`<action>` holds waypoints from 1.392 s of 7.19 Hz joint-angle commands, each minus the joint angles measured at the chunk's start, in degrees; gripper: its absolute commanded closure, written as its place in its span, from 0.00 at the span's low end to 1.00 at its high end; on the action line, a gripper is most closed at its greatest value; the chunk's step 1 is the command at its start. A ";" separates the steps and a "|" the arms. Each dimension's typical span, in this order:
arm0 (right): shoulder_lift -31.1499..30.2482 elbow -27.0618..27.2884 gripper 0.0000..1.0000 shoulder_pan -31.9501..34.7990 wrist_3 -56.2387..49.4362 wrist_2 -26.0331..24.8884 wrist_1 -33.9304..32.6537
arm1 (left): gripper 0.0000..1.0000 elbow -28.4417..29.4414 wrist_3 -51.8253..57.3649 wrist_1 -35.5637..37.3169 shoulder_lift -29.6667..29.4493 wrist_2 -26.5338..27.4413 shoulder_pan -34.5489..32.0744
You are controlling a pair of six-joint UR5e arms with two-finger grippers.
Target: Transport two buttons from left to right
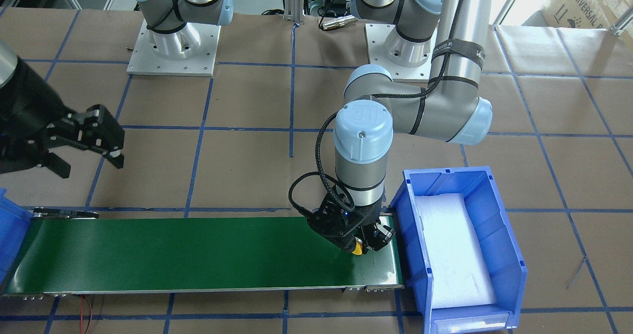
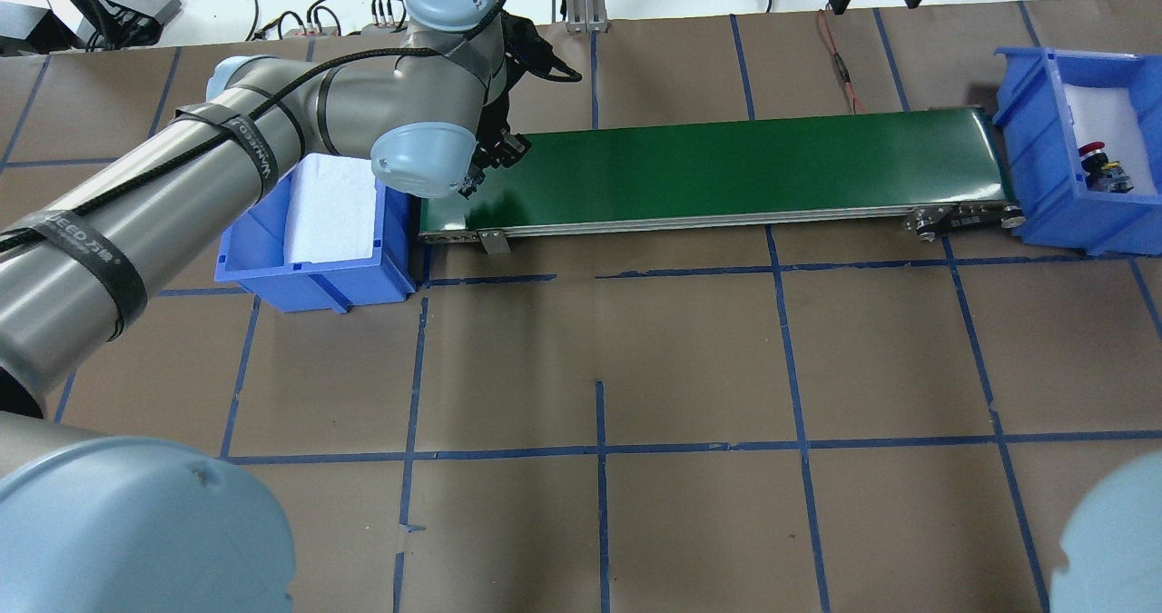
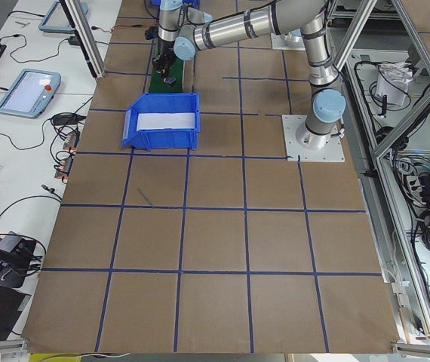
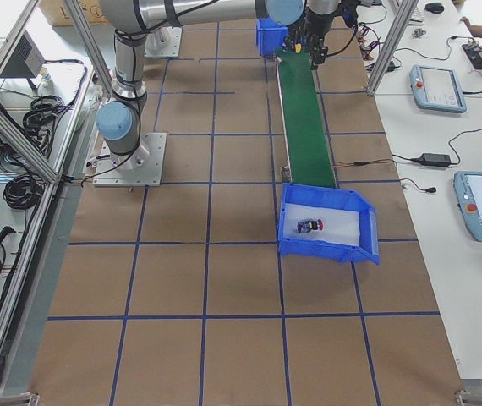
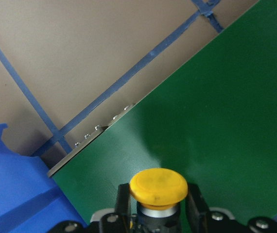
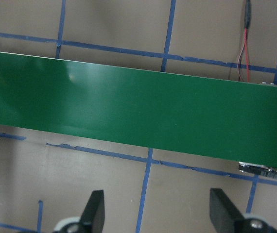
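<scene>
My left gripper [image 1: 363, 247] is opening around the yellow button [image 5: 158, 187], its fingers [image 5: 195, 206] letting go of the body under the cap. It is releasing the button [image 1: 356, 249] at the left end of the green conveyor belt [image 2: 726, 168]; whether they touch I cannot tell. The red button [image 2: 1094, 154] lies in the right blue bin [image 2: 1044, 141], on white foam. My right gripper [image 1: 90, 166] hangs open and empty beside the belt's right part [image 6: 129, 107], on the robot's side of it.
The left blue bin [image 1: 410, 215] with a white foam pad stands against the belt's left end. Blue tape lines grid the brown table. A red cable [image 6: 245, 29] lies beyond the belt. Both arm bases stand on white plates [image 1: 173, 52].
</scene>
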 commanded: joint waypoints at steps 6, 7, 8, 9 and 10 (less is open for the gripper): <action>-12.09 25.70 0.09 1.56 2.69 -2.42 -16.11 | 0.00 0.44 -0.28 -14.00 17.05 -8.05 11.30; -8.77 25.61 0.10 2.60 4.79 -2.34 -20.74 | 0.00 -1.74 -0.29 -19.11 22.49 -9.02 12.89; -4.65 25.53 0.10 5.49 4.99 -2.34 -26.27 | 0.00 -5.59 -0.29 -20.11 27.94 -11.03 14.91; -0.69 24.92 0.10 9.00 4.90 -2.25 -31.81 | 0.00 -10.24 -0.20 -19.95 31.56 -13.22 17.36; 3.18 23.26 0.10 12.08 4.64 -1.73 -34.30 | 0.00 -11.51 -0.28 -19.86 34.12 -13.85 18.60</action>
